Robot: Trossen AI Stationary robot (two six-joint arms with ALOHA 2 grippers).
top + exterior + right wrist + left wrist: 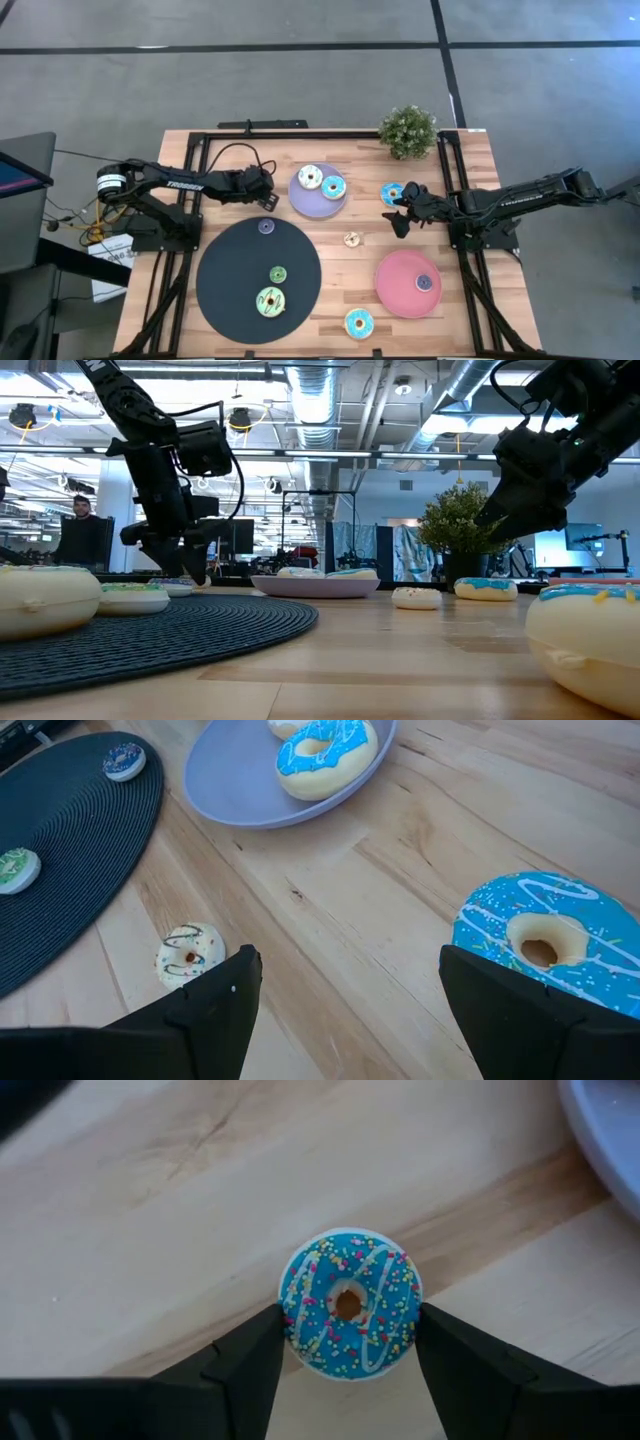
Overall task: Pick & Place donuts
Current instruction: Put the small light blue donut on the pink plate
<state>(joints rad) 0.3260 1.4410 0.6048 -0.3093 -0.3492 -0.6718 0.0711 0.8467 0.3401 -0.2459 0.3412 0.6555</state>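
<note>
Two donuts (321, 181) lie on the plate (318, 203) at the table's far middle, with the potted plant (408, 130) behind and to its right — a lone donut (391, 193) sits between plate and right gripper (401, 213). The left gripper (264, 199) straddles a small donut (349, 1303) just left of that plate. Nearer — a mat (228, 290) holds three donuts, a second plate (397, 288) to its right holds one, and two more donuts lie on bare table (470, 330).

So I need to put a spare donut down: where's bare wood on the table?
Free: the strip between the black mat and pink plate, below the small cream donut, and the near right corner. Crowded: around the lavender plate, where the left gripper straddles a small blue donut, and by the right gripper.
</note>
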